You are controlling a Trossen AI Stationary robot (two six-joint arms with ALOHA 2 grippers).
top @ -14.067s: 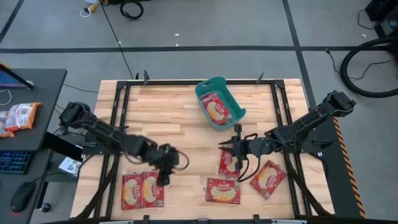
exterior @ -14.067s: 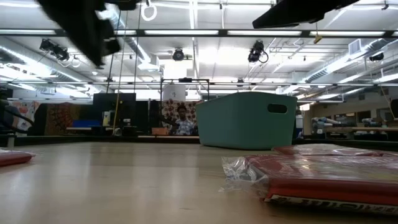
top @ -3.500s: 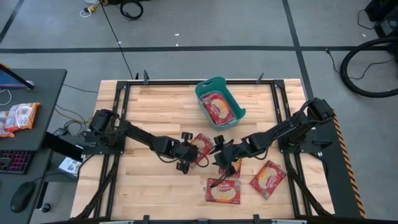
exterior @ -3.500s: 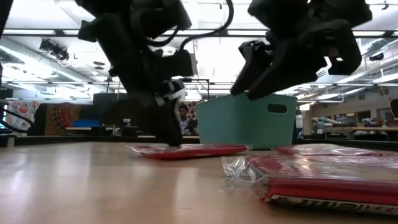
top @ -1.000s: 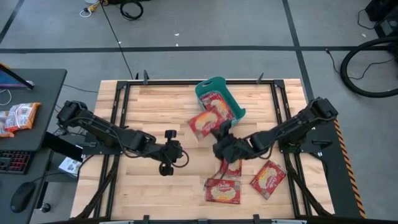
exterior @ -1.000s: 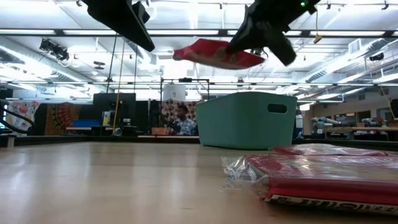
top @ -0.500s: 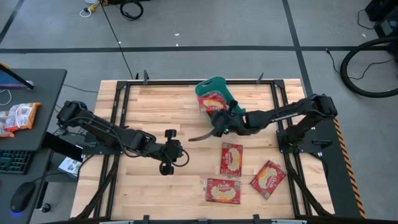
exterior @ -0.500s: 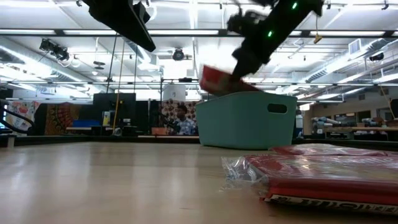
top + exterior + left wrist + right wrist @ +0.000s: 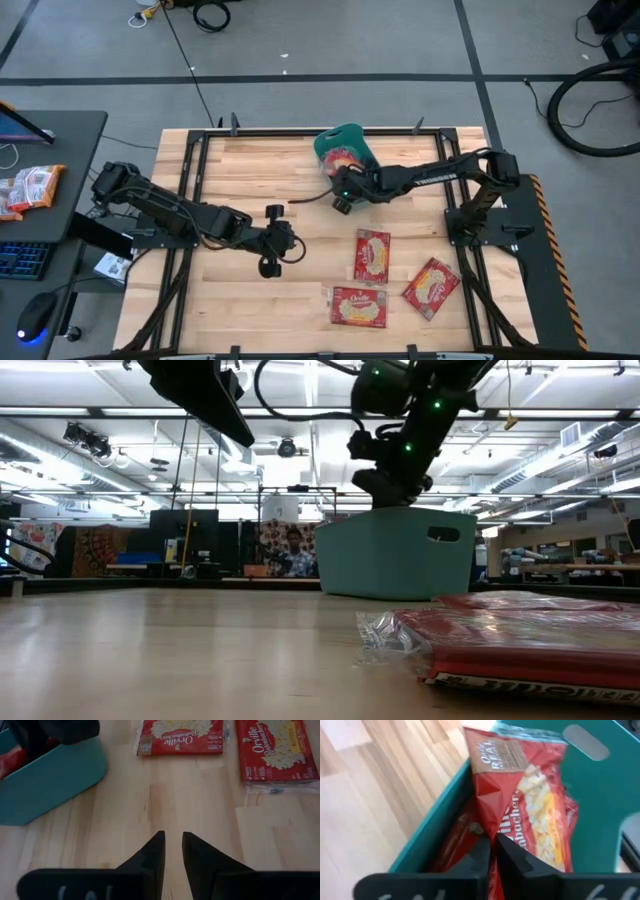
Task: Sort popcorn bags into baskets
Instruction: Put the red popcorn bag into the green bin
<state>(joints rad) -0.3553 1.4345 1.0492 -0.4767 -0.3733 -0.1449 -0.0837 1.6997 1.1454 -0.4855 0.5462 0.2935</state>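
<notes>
The teal basket (image 9: 347, 131) stands at the table's far middle with red popcorn bags in it. One bag (image 9: 530, 795) stands tilted in it, leaning on the wall, with my right gripper (image 9: 343, 193) shut on it at the basket's near end. Three more bags (image 9: 372, 256) (image 9: 358, 306) (image 9: 431, 287) lie flat on the near right of the table. My left gripper (image 9: 272, 243) hovers left of the table's middle, its fingers (image 9: 172, 845) a little open over bare wood. My right gripper has a creased edge of the bag (image 9: 487, 822) at the tips of its two fingers, pinched between them. The fingers slant down from the table's near side into the basket. The bag stands tilted inside the basket, its far part against the teal wall (image 9: 600, 795).
A dark desk left of the table holds an orange-and-white snack packet (image 9: 30, 187), a keyboard and a mouse. Black frame rails run along the table's left, right and far sides. Bare wood lies across the left half and the near middle.
My right gripper has carried the bag from above the table's middle toward the far edge and down to the basket, rolling its wrist. The bag, held nearly level in the air a second ago, now stands tilted in the basket.
</notes>
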